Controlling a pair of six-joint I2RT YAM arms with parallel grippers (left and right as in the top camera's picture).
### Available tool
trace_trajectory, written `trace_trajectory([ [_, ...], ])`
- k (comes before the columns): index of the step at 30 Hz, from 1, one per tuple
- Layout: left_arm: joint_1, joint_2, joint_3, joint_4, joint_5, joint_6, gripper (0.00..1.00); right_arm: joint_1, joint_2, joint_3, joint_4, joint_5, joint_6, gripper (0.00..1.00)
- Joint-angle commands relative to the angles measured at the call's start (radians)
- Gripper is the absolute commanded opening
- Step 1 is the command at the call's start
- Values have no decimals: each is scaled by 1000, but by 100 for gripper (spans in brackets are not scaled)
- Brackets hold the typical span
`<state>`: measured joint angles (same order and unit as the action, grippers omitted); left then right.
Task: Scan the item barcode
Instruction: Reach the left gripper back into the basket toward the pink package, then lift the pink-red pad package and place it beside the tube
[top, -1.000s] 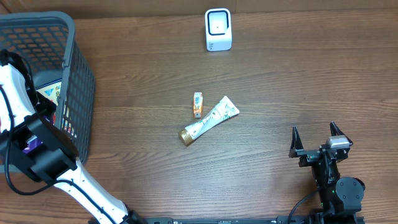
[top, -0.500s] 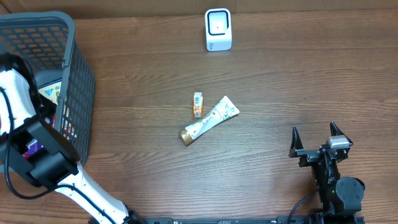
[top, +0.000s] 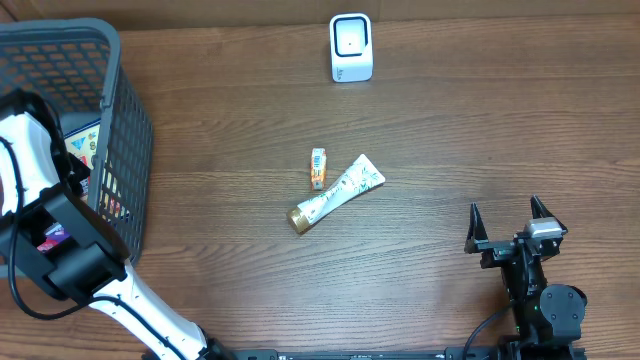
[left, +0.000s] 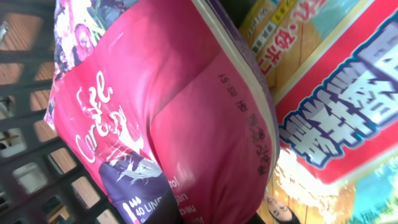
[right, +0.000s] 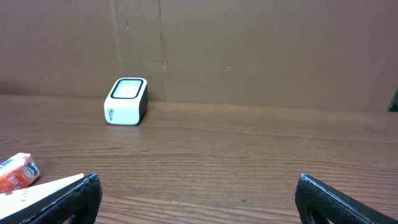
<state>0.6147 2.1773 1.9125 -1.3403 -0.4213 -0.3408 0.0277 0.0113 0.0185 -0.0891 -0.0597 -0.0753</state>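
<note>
My left arm (top: 60, 250) reaches down into the grey basket (top: 112, 48) at the table's left edge. Its fingers are hidden. A pink and purple liner packet (left: 186, 118) fills the left wrist view right at the jaws, and the gripper is shut on it. A bit of the pink packet (top: 52, 237) shows beside the wrist from overhead. The white scanner (top: 351, 47) stands at the back centre, also in the right wrist view as the scanner (right: 126, 101). My right gripper (top: 508, 222) rests open at the front right with nothing between its fingers (right: 68, 199).
A white tube with a gold cap (top: 336, 193) and a small orange box (top: 318, 167) lie mid-table. A red and blue printed pack (left: 336, 106) lies under the pink packet in the basket. The basket's mesh wall (left: 25, 162) stands close on the left.
The left gripper has shut, and its arm has shifted slightly within the basket. The right arm and the items on the table have not moved.
</note>
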Motion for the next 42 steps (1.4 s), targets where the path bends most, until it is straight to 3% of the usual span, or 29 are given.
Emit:
trace_trajectory([
  [1, -7, -32, 108, -34, 22, 4, 4, 6, -7, -10, 8, 7, 0, 100],
  [8, -8, -155, 263, -70, 154, 4, 4, 6, -7, -10, 8, 6, 0, 100],
  [20, -87, -472, 290, -44, 475, 23, 4, 6, -6, -10, 8, 6, 0, 100],
  [24, -218, -537, 290, -48, 568, 51, 4, 6, -6, -10, 8, 7, -1, 100],
  [31, -531, -547, 278, -51, 602, 56, 4, 6, -6, -10, 8, 7, 0, 100],
  [42, -990, -327, 212, 27, 628, 52, 4, 6, -6, -10, 8, 6, -1, 100],
])
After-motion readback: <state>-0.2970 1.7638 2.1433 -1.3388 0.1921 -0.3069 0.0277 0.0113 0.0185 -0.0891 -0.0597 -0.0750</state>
